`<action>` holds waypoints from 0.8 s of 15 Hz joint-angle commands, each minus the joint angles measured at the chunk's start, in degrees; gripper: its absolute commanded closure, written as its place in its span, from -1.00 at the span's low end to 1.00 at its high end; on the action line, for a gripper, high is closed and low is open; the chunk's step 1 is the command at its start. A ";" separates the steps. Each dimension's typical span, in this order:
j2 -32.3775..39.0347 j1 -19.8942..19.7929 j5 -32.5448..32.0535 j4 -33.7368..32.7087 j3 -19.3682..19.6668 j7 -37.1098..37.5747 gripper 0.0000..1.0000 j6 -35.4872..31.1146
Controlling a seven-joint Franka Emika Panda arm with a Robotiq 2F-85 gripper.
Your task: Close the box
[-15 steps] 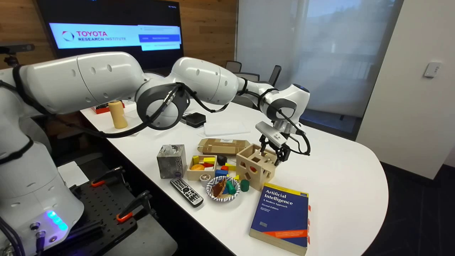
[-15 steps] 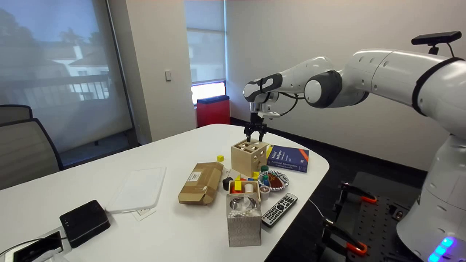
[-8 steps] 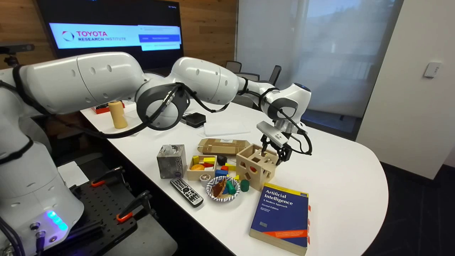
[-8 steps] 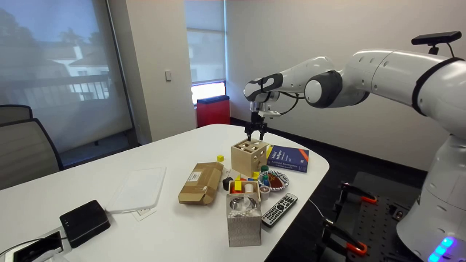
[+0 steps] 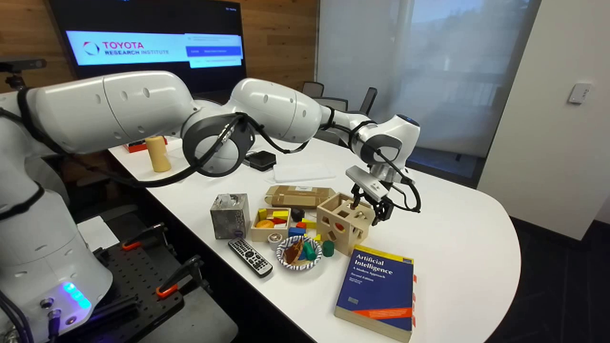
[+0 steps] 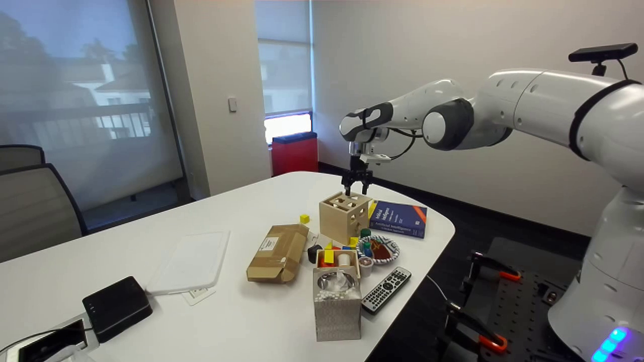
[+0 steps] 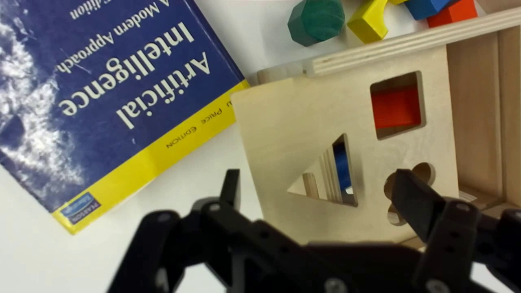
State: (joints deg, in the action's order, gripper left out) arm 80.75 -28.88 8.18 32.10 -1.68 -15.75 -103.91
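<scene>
The wooden shape-sorter box (image 6: 342, 218) sits on the tabletop (image 5: 457, 247) beside the Artificial Intelligence book (image 5: 376, 290). Its lid (image 7: 342, 114) leaves one end uncovered. The claw (image 7: 318, 183) is over it, spread wide and empty, probably to grab the lid and push it closed.

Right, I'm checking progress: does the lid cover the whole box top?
No: the wrist view shows the box open along one side of the lid.
</scene>
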 commanded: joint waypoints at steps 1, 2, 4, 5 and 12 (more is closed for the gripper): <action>0.74 0.04 -0.10 -1.20 -0.02 0.09 -1.00 1.34; 0.83 0.09 -0.04 -1.16 -0.10 0.07 -1.00 1.33; 0.77 0.18 0.20 -1.12 -0.45 -0.18 -1.00 1.37; 0.71 0.27 0.20 -1.09 -0.57 -0.19 -1.00 1.40; 0.45 1.57 0.26 -0.67 -2.05 -0.86 -1.00 1.70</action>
State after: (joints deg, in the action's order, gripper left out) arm 81.31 -27.83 8.23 32.10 -3.04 -15.77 -103.90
